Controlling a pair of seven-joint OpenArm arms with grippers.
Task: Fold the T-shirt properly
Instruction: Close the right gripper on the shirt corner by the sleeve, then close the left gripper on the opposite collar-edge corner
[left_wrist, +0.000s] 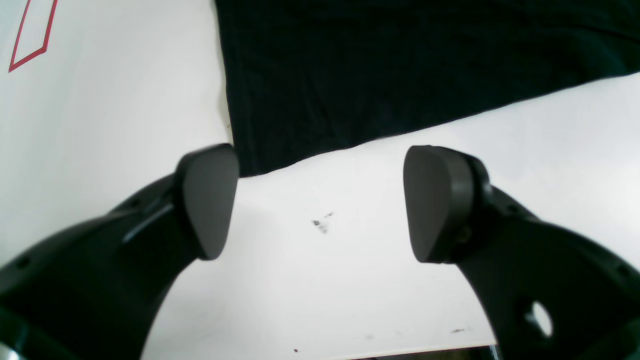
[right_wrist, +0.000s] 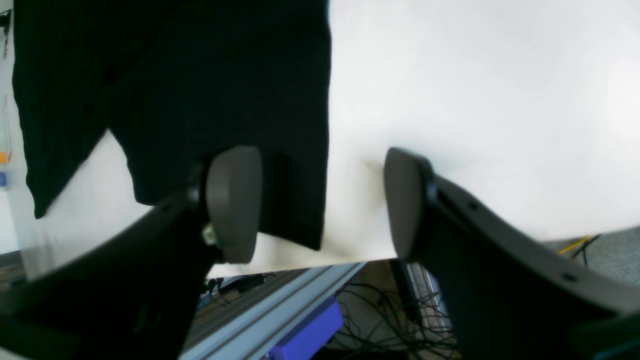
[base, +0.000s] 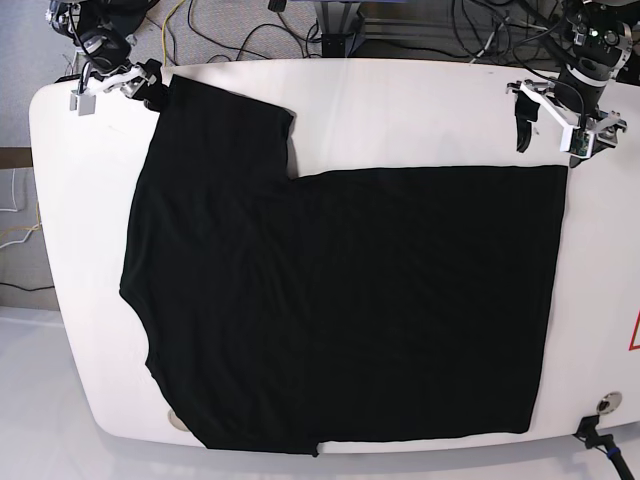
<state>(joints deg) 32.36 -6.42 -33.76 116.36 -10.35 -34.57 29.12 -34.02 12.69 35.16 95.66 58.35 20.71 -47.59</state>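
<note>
T-shirt (base: 340, 310) cloth, plain black, lies spread flat over most of the white table (base: 400, 110), and we read this as the laying-out stage, with no fold made yet. Going left to right across the base view, we first meet our right gripper (base: 118, 85) at the far left corner, jaws apart and holding nothing, sitting right at the tip of the far sleeve (base: 225, 125); in its wrist view the sleeve hem lies just past one fingertip (right_wrist: 234, 205) while the table's edge and the wiring beneath it show below. We judge it is parked there because that sleeve corner is the natural place to pinch for a first fold. The body of the shirt then runs rightward, its far edge straight and its near hem close to the table's front edge. At the far right corner our left gripper (base: 553, 125) hangs with jaws wide and empty, just beyond the shirt's far right corner (left_wrist: 240, 170), which in its wrist view sits close by one pad (left_wrist: 207, 200). Around it we see a red outline (left_wrist: 32, 35) marked on the table, small dark smudges (left_wrist: 320, 225), and cables (base: 230, 30) behind the table. Nothing rests on the cloth, so the only hindrance we judge is the nearness of the table's edge to the right gripper.
</note>
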